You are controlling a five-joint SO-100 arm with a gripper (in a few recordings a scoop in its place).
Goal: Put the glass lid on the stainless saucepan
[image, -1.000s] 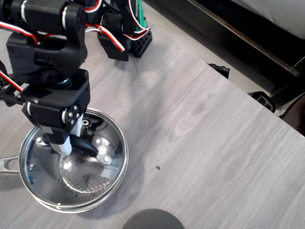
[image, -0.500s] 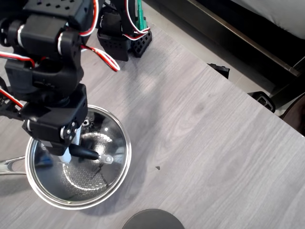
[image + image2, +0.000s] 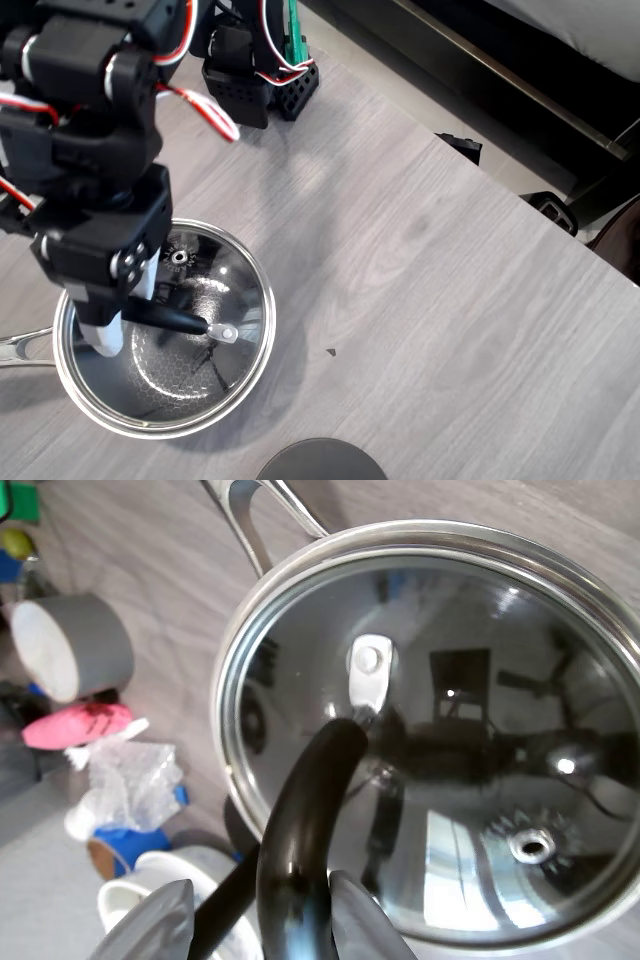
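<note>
Where the round clear glass lid sits inside the shiny steel saucepan, the gripper is opening around its black arched handle.

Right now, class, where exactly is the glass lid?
In the overhead view, the glass lid sits at lower left on the stainless saucepan, beneath the gripper.

Arm's over the pan, gripper pointing straight down

The black arm with its red and white wires reaches in from the top left of the overhead view, and the wrist is bent so the gripper aims down. In the wrist view the two grey fingers sit either side of the glass lid's black handle, with the bar right between the jaws. They're not squeezing it, just loose around it.
</note>
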